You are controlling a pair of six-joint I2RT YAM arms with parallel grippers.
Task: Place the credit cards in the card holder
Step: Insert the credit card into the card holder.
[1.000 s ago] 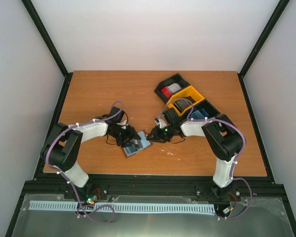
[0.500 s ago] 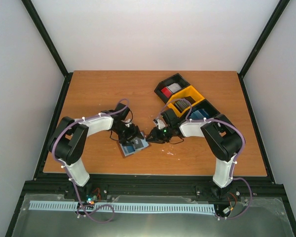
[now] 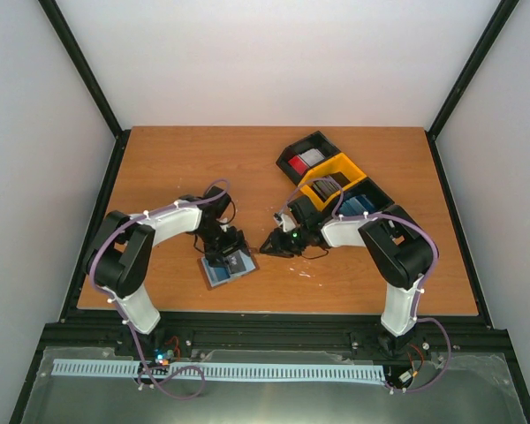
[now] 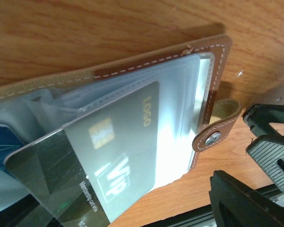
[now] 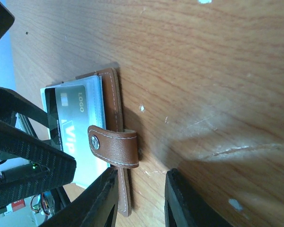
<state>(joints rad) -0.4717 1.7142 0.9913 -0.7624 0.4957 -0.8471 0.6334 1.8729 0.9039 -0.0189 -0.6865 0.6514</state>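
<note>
we see left claw (image 3: 223,253) open over dark grey plastic card (image 4: 99,161) half inside brown leather wallet (image 5: 114,101) (open); right claw (image 5: 141,176) parted, empty.

The card holder (image 4: 217,52) is finished in brown leather edged with white stitching and lined in pale blue-grey, with a silver stud on its tab. The grey card (image 4: 113,156) is printed with a gold "LOGO", a gold chip and a white "VIP". A blue card (image 4: 1,142) is partly seen. The table (image 5: 203,71) is grained orange-brown. The tray (image 3: 352,162) is coloured black and yellow.
</note>
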